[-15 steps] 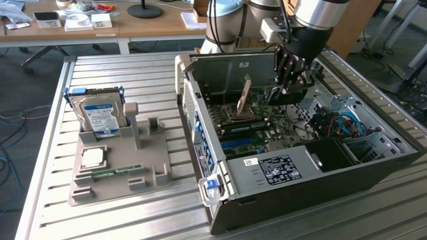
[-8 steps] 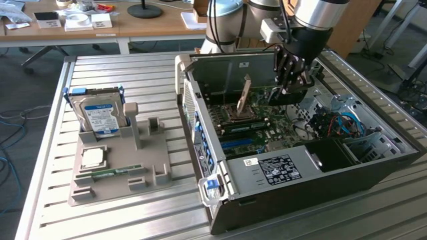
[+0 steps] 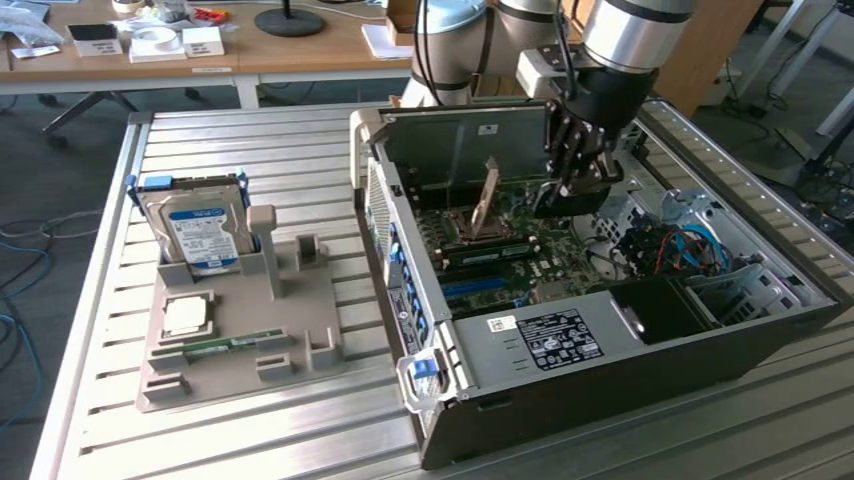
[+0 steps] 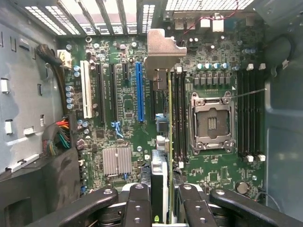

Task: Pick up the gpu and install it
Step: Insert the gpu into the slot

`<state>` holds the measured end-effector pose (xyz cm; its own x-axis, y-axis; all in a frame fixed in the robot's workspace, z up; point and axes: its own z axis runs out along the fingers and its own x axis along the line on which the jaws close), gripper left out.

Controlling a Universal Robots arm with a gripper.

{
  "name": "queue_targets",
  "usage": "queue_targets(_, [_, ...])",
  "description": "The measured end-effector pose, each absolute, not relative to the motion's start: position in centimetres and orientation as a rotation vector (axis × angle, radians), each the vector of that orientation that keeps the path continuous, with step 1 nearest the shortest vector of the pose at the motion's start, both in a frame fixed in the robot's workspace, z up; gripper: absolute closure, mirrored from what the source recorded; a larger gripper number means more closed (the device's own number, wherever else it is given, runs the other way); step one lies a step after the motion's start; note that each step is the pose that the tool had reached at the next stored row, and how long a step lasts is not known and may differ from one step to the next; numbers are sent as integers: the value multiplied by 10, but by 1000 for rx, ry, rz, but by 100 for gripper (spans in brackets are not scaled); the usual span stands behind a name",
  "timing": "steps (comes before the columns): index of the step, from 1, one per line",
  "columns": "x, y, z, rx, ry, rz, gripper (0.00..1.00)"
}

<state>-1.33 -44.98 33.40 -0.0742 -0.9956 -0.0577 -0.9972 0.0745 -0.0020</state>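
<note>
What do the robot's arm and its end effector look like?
The arm is a silvery round tube with a black cable running alongside. The end effector is black, with jointed link fingers bearing round silvery pivot pins.

No text legible anywhere. Hard drive (image 3: pixel 198 228), approx 9 o'clock of PC case (image 3: pixel 601 400): blue-white label, print too small to read. Black label (image 3: pixel 550 338) w/ white print on the case's front rail, white sticker (image 3: pixel 499 323) at its 9 o'clock: both unreadable. Gpu (image 4: pixel 160 163) seen edge-on, no markings readable.
</note>
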Motion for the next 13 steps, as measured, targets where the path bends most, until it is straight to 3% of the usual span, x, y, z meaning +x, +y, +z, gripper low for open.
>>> queue_targets(3, [-16, -461, 329, -2111, 2267, 59, 73])
queue_targets(13, [-17, -461, 327, -2111, 2266, 59, 73])
